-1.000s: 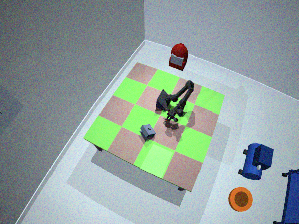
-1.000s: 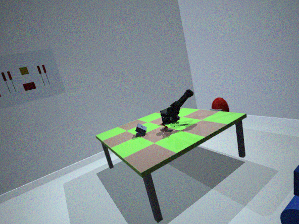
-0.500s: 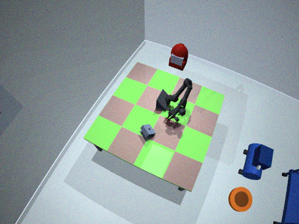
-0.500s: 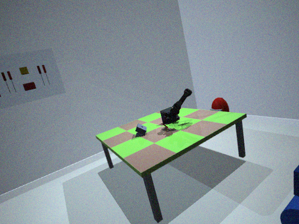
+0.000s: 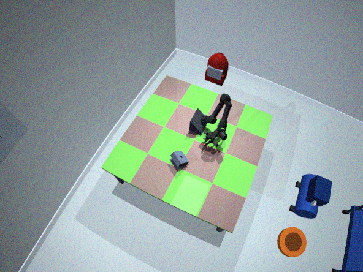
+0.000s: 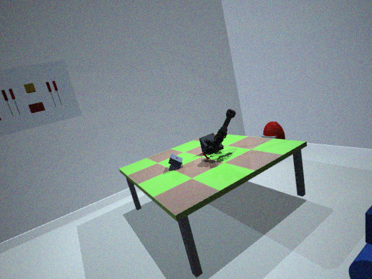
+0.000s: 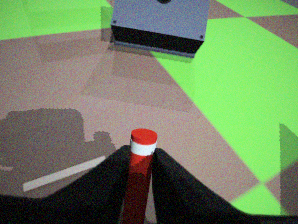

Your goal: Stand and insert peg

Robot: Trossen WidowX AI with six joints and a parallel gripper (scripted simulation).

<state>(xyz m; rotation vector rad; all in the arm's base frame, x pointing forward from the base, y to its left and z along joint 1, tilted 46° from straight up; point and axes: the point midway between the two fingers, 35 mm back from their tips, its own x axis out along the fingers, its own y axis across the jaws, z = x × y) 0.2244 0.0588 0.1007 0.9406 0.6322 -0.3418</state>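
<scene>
The red peg is held between the fingers of my gripper, which is shut on it. In the wrist view its white-banded end sticks up beyond the fingertips. In the exterior view the peg leans, with its upper end toward the panel side, low over the table. The plain end is hidden in the wrist view, and I cannot tell whether it touches the table. The grey sloped panel stands apart from the peg; its hole is partly cut off in the wrist view.
A dark wedge-shaped block stands close beside the arm. Shadows of the arm fall on the table around the gripper. A red rounded object stands beyond the table. A blue tank and an orange ring are off the table.
</scene>
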